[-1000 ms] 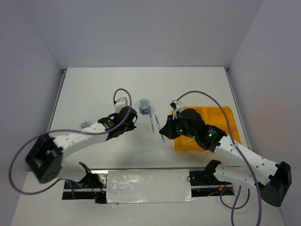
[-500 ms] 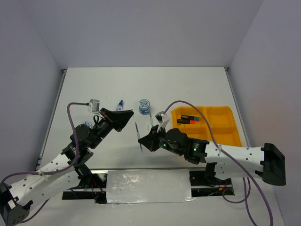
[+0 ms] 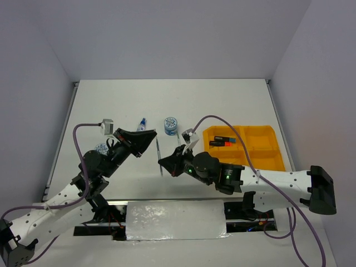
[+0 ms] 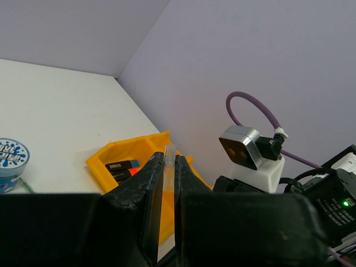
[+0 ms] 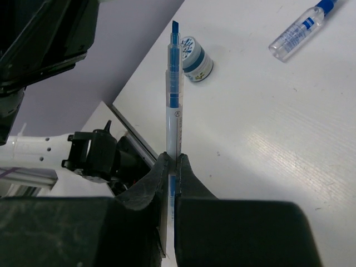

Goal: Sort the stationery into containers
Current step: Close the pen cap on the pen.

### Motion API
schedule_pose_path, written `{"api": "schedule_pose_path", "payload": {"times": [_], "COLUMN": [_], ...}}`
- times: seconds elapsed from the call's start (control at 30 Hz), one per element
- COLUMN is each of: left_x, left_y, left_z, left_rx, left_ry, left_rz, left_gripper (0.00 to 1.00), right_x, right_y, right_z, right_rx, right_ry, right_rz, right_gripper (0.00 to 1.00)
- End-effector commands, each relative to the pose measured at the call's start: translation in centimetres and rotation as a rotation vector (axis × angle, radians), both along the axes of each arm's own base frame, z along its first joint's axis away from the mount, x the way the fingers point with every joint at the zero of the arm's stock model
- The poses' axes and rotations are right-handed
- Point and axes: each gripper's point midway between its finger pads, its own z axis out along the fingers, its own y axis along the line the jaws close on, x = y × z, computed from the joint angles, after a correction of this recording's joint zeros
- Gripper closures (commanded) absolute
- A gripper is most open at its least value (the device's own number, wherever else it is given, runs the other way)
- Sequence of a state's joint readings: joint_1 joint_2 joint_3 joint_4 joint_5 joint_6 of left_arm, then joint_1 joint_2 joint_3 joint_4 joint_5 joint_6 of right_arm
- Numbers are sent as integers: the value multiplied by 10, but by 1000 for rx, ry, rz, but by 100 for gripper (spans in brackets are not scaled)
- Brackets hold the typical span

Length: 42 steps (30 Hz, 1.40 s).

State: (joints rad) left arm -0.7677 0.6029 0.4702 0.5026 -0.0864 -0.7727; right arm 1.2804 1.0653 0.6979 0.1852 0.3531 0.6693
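My right gripper (image 3: pixel 166 164) is shut on a thin blue-and-white pen (image 3: pixel 159 154) and holds it roughly level above the table's middle; in the right wrist view the pen (image 5: pixel 174 105) sticks up from my shut gripper (image 5: pixel 173 160). My left gripper (image 3: pixel 147 139) is raised off the table and shut on a small clear pen (image 4: pixel 169 158) cap, which shows between the jaws of that gripper (image 4: pixel 169 167). The orange-yellow tray (image 3: pixel 261 158) lies at the right, with highlighters (image 3: pixel 222 142) in its far left compartment. A blue-white pot (image 3: pixel 171 125) and a blue-capped bottle (image 3: pixel 142 124) stand behind the grippers.
A second blue-white pot (image 3: pixel 101 148) sits at the left, partly behind my left arm. Another thin pen (image 3: pixel 179 140) lies near the first pot. The tray (image 4: pixel 119 151) and a pot (image 4: pixel 11 156) show in the left wrist view. White walls close the table on three sides.
Both arms have lifted off the table, the right with a pen, the left with a clear cap. My right gripper has swung left, away from the tray. My left gripper has pulled back and up.
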Motion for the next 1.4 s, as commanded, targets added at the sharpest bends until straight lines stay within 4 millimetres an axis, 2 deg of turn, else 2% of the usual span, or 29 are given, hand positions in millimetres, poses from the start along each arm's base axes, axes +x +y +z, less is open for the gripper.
{"api": "schedule_pose_path", "payload": {"times": [0.0, 0.17, 0.5, 1.0, 1.37], "left_x": [-5, -4, -4, 0, -3], "left_y": [2, 5, 8, 7, 0], "left_z": [24, 27, 24, 19, 18], "left_rx": [-24, -8, 10, 24, 22], "left_ry": [-87, -98, -97, -90, -91], "left_rz": [-2, 16, 28, 41, 5], "left_gripper": [100, 100, 100, 100, 100], "right_x": [-4, -12, -10, -12, -10], "right_y": [9, 9, 6, 4, 1], "right_z": [30, 34, 44, 47, 56], "right_rx": [61, 63, 65, 70, 70], "right_ry": [-53, -69, -84, -89, -97], "right_rz": [13, 21, 1, 9, -3], "right_gripper": [100, 100, 100, 100, 100]}}
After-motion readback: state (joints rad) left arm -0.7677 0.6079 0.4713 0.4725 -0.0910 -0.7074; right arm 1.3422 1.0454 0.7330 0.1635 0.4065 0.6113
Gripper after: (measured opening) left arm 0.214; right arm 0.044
